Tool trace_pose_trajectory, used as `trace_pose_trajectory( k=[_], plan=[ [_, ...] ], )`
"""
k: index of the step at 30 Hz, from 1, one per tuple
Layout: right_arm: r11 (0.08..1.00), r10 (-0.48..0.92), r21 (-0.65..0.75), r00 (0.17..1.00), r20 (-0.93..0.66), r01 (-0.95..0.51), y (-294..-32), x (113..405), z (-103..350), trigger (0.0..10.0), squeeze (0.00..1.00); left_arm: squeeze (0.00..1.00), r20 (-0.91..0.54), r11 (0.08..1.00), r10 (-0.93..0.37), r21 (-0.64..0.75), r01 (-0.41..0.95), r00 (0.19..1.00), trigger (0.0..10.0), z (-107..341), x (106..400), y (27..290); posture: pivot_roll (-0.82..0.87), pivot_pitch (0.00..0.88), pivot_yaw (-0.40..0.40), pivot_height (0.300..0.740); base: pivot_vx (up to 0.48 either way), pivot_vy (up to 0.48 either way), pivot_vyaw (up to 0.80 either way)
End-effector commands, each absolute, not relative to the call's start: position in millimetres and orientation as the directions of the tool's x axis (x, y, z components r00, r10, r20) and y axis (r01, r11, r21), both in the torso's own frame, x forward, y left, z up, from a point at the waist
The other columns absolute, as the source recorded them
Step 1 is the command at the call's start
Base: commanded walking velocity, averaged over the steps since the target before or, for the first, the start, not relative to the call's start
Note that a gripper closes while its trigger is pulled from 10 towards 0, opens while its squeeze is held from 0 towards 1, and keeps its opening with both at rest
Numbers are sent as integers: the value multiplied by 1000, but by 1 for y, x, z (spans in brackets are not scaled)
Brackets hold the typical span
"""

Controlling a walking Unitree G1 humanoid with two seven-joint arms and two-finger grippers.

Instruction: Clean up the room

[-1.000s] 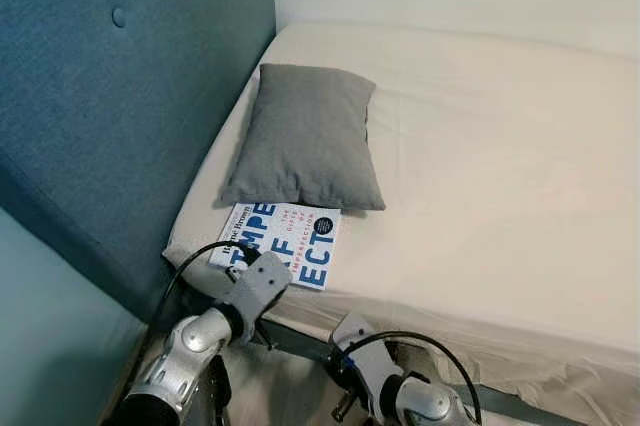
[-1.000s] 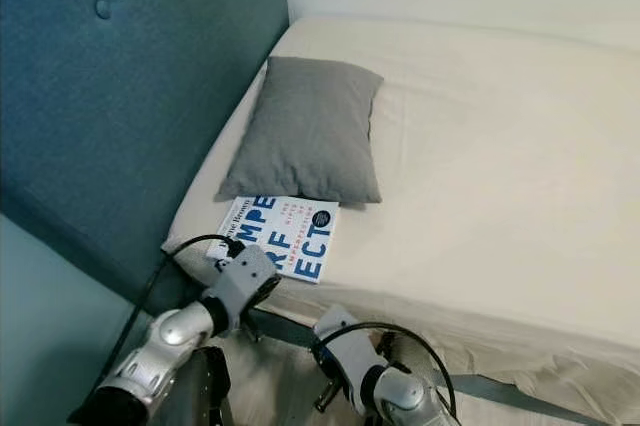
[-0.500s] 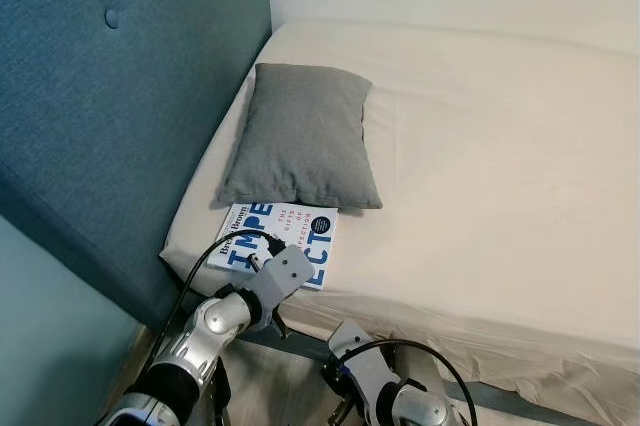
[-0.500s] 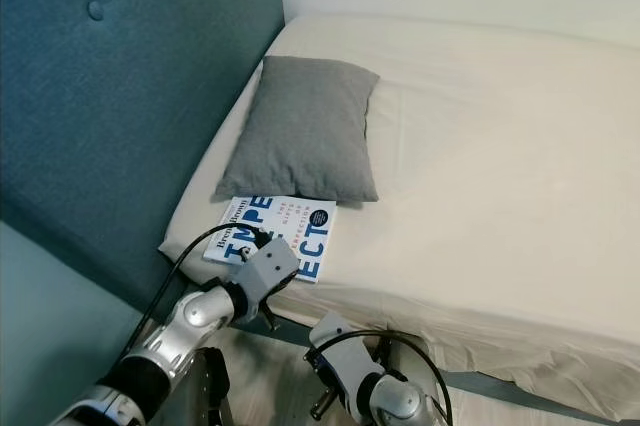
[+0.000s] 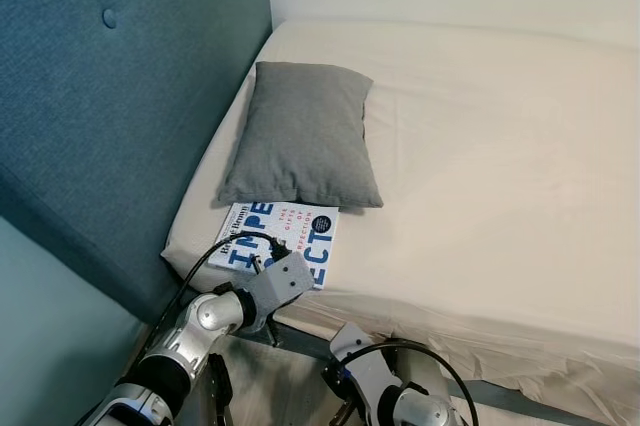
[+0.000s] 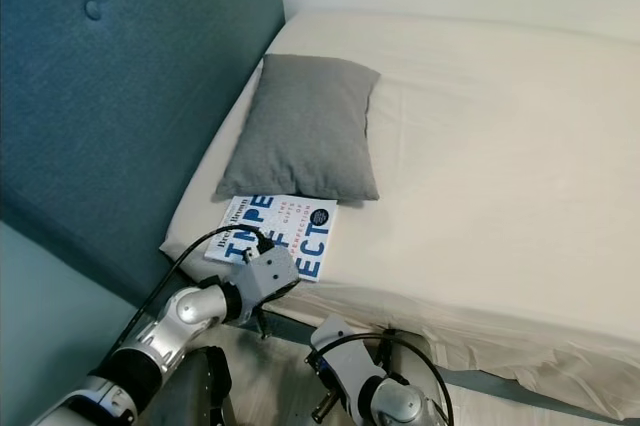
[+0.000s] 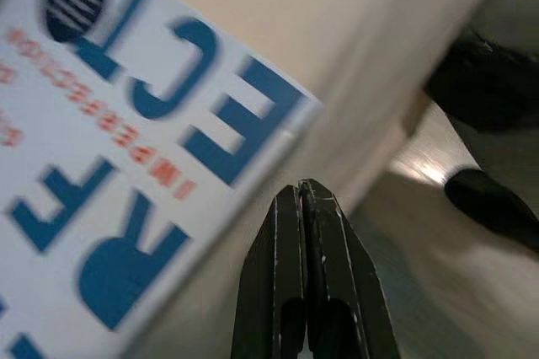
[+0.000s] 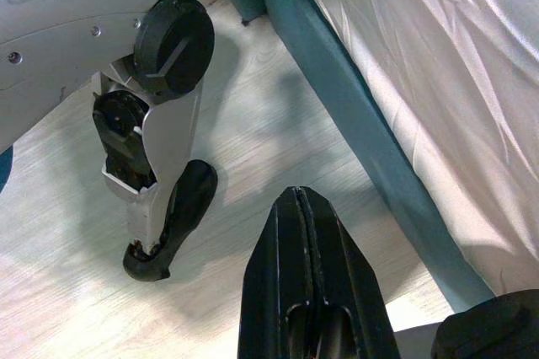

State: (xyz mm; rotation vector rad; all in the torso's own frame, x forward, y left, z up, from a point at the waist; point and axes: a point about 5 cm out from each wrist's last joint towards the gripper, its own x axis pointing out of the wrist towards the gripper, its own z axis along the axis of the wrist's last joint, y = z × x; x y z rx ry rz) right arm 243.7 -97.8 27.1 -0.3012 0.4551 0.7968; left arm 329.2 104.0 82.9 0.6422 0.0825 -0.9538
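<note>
The left arm reaches its left gripper point(image 7: 305, 195), fingers pressed together, just beside the book point(image 5: 283, 231), while the right gripper point(image 8: 296, 200), likewise closed, hangs over floorboards point(image 8: 67, 292).

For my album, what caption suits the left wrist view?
Left hand, black fingers shut, poised beside the white paperback book with blue lettering at the cream bed's edge.

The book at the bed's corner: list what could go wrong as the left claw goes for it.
1. The left claw is shut, its tip at the book's near corner; pushing on like this would likely shove the book rather than grip it.
2. The book lies flat on the sheet, so a pinch may catch fabric.
3. The grey pillow overlaps the book's far edge; a hasty pull could drag the pillow along.
</note>
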Motion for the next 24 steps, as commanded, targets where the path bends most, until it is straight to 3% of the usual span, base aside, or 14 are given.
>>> trace_pose_trajectory(
  k=[1,11,15,24],
  plan=[
    [657,616,-69,587,-525,-751,-96,235,18,10000,0,0,-398,357,-727,478,803,560,10000,72,324,108,16,343,9,545,0,0,0],
    [662,614,-67,591,-523,-747,-96,233,18,10000,0,0,-399,397,-646,553,732,651,10000,67,331,102,8,354,12,545,0,0,0],
    [663,610,-68,591,-527,-746,-98,231,18,10000,0,0,-375,453,-603,566,689,704,10000,73,339,105,3,363,11,545,0,0,0],
    [663,608,-66,588,-534,-746,-99,229,17,10000,0,0,-363,474,-582,576,666,728,10000,76,343,110,2,364,8,545,0,0,0]
  ],
)
